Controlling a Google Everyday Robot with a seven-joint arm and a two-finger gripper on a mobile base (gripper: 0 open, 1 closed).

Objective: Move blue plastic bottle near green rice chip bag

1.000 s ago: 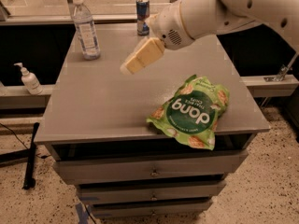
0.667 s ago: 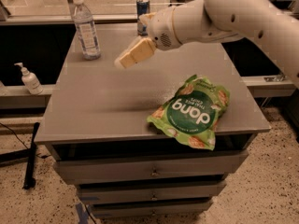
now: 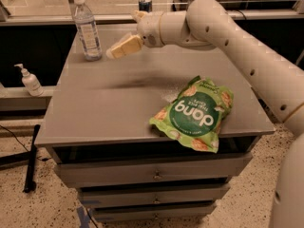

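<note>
- The blue plastic bottle (image 3: pixel 88 28) stands upright near the back left corner of the worktop (image 3: pixel 109 108). Its white cap is on and nothing touches it.
- The gripper (image 3: pixel 123 34) hovers above the worktop just to the right of the bottle, at about the height of the label and pointing toward it.
- Its fingers (image 3: pixel 126 45) are spread apart and hold nothing. One tan finger slants down to the left and the other shows as a short tip higher up, by the wrist.
- The white arm (image 3: pixel 237 46) comes in from the right edge and crosses over the back of the worktop.
- The green rice chip bag (image 3: pixel 195 114) lies flat near the front right of the worktop, well apart from the bottle. Its lower edge hangs slightly over the front rim, and its white lettering reads upside down from this side.
- A blue drink can (image 3: pixel 145 4) stands at the back, behind the gripper's wrist. I cannot tell whether it is on the worktop or on the ledge beyond.
- A small white pump bottle (image 3: pixel 30 80) sits on a lower shelf to the left of the worktop.
- Drawers (image 3: pixel 154 175) are stacked below the worktop, above a speckled floor.
</note>
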